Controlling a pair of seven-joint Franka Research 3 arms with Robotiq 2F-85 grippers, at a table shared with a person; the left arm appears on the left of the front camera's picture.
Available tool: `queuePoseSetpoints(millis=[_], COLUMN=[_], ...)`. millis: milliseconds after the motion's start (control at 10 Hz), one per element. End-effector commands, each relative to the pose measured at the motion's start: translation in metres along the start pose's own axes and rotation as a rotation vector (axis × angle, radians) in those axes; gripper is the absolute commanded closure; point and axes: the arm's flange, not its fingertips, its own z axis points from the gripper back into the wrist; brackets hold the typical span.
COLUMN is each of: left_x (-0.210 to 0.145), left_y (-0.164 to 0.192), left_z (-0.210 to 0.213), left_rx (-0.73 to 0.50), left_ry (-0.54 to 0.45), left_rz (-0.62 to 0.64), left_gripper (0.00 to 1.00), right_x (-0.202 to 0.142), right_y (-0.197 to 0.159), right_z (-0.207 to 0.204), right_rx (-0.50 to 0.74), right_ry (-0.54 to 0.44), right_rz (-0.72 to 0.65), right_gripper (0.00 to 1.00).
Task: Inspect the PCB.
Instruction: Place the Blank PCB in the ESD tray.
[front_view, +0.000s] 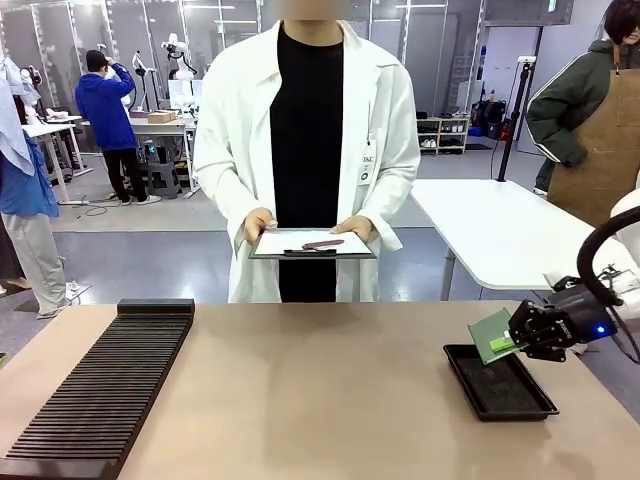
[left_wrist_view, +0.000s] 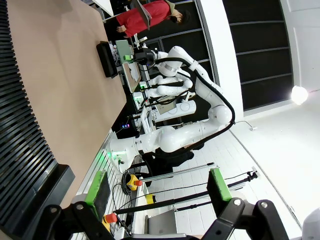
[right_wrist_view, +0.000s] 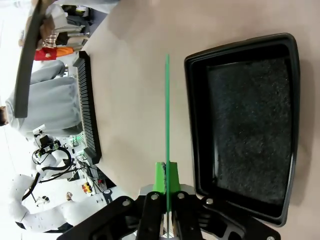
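Note:
My right gripper (front_view: 512, 344) is shut on one edge of the green PCB (front_view: 489, 333) and holds it tilted in the air above the left end of the black tray (front_view: 500, 384). In the right wrist view the PCB (right_wrist_view: 167, 125) shows edge-on as a thin green line between the green pads (right_wrist_view: 167, 181), beside the tray (right_wrist_view: 248, 125). My left gripper (left_wrist_view: 155, 187) is open with nothing between its fingers, off the table's side. From the left wrist view the PCB (left_wrist_view: 123, 51) appears far off by the tray (left_wrist_view: 106, 59).
A long black slotted rack (front_view: 100, 388) lies at the table's left side. A person in a white coat stands at the far side holding a clipboard (front_view: 311, 243) with a pen on it. The middle of the table is bare.

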Motion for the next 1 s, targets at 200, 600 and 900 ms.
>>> queuePoseSetpoints(millis=[200, 600, 900], left_x=[-0.001, -0.001, -0.001], left_y=[-0.001, -0.001, -0.001], left_z=[0.001, 0.001, 0.001], left_rx=[0.004, 0.004, 0.004], left_ry=[0.006, 0.006, 0.006], left_rz=[0.0, 0.0, 0.0], left_gripper=[0.0, 0.0, 0.0], right_x=[0.015, 0.012, 0.007], right_y=[-0.018, -0.028, -0.025], right_z=[-0.026, -0.044, -0.042], right_rx=[-0.086, -0.118, -0.145], right_ry=[-0.001, 0.005, -0.007], right_rz=[-0.006, -0.017, -0.016], right_gripper=[0.97, 0.97, 0.66])
